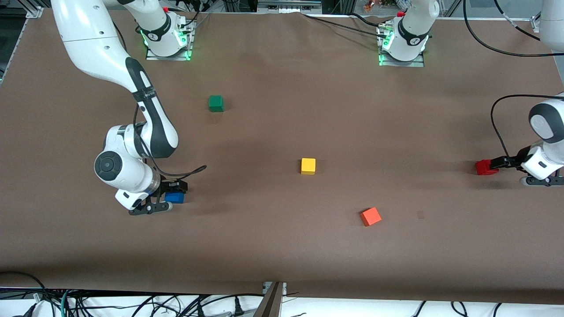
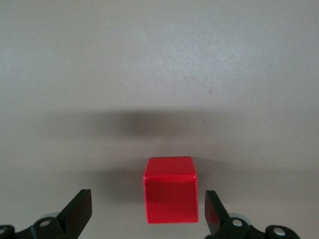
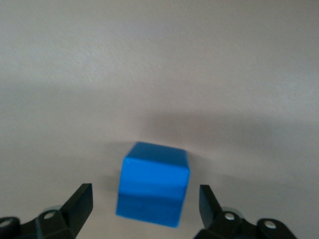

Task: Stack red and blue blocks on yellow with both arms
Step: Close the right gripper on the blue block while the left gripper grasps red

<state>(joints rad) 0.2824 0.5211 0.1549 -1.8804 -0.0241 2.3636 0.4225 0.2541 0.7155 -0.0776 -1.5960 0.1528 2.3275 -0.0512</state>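
Operator: Front view status?
Tech: Yellow cube (image 1: 308,166) mid-tabletop (image 1: 282,246); red block (image 1: 484,167) at left arm's end, blue block (image 1: 175,196) at right arm's end.
Operator: Wrist views?
Tech: Left tool (image 2: 149,214) spread around red block (image 2: 170,190), off-centre; right tool (image 3: 145,209) spread around blue block (image 3: 153,184), which sits skewed. Closing may twist either.

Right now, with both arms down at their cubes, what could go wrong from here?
1. The blue cube sits skewed between the right gripper's open fingers, so closing may twist it or grip it on its corners.
2. The red cube lies closer to one finger of the open left gripper; closing could push it sideways first.
3. Both arms must carry to the one yellow cube; arriving together risks a collision or knocking it.
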